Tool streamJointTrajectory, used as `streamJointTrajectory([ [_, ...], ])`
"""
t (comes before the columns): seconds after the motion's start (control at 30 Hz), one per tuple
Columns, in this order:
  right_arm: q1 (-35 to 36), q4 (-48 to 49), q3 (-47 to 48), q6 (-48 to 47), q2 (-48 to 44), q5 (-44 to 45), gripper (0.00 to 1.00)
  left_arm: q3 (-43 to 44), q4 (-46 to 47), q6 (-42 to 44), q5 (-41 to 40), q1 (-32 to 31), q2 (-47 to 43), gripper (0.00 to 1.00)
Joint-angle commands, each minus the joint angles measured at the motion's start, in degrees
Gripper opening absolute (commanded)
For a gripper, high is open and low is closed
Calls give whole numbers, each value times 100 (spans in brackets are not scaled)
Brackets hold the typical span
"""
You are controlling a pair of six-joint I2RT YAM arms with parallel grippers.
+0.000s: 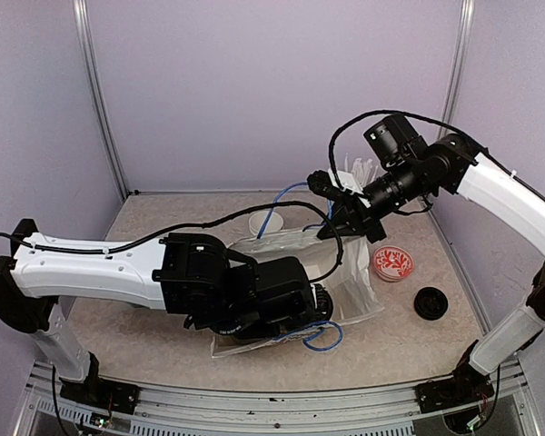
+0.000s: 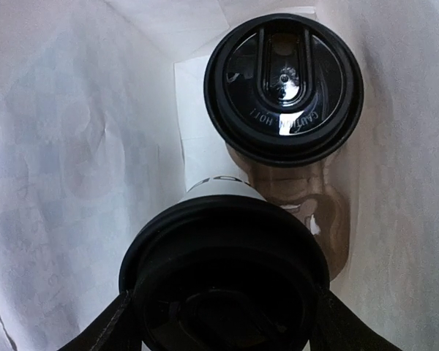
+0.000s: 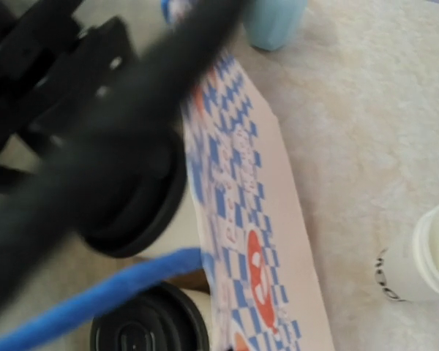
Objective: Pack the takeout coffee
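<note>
The left gripper [image 2: 227,306] is spread wide inside the white bag with blue-and-red checked print [image 1: 356,283]. Its black fingers [image 2: 111,330] sit against either side of a white paper cup with a round black plastic lid [image 2: 227,238] at the bottom of the left wrist view. A second black-lidded paper cup [image 2: 284,80] stands just beyond it in the upper right of that view, also within the bag's pale walls.

The right gripper [image 1: 339,209], right of centre in the top view, has its jaws pressed together at the bag's upper edge. The bag's blue strap handle [image 1: 289,193] arcs up to them, but whether it is caught between them cannot be told.

An open, lidless white paper cup with black lettering [image 1: 262,222] stands on the speckled beige table [image 1: 163,218] just behind the bag. Right of the bag lie a small round red-and-white patterned dish [image 1: 392,263] and, further right, a loose black plastic lid [image 1: 431,302]. A light-blue mug [image 3: 274,22] shows at the top of the right wrist view.
</note>
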Motion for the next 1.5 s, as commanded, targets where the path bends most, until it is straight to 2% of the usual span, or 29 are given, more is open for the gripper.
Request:
streamJointTrajectory([
  [0.0,181,-9,-204,138,-230,-139,0,-2,-314,-470,-571,-43,69,50],
  [0.17,225,2,-284,260,-281,16,2,32,-433,-814,-599,-206,105,49],
  [0.27,222,-112,-292,239,-316,-60,25,-41,-504,-1021,-501,-320,60,50],
  [0.37,224,-406,-190,106,-318,-288,41,-112,-609,-1212,-460,-414,100,50],
  [0.47,204,-671,82,-59,-318,-438,52,-126,-705,-1433,-524,-555,141,50],
  [0.6,-17,-1314,799,-477,-226,-873,61,-173,-741,-1711,-483,-731,83,50],
  [0.77,-659,-1810,1758,-894,11,-1573,64,-345,-710,-2014,-527,-949,54,50],
  [0.83,-847,-1709,1901,-865,133,-1615,64,-443,-659,-2086,-531,-970,34,50],
  [1.13,-1072,-157,1273,54,858,-732,63,-1085,-502,-2079,-662,-966,-279,50],
  [1.37,-1073,154,1055,94,1240,-985,63,-1160,-500,-1968,-715,-847,-508,50],
  [1.47,-1071,436,987,221,1361,-831,63,-1258,-309,-1734,-714,-740,-482,50],
])
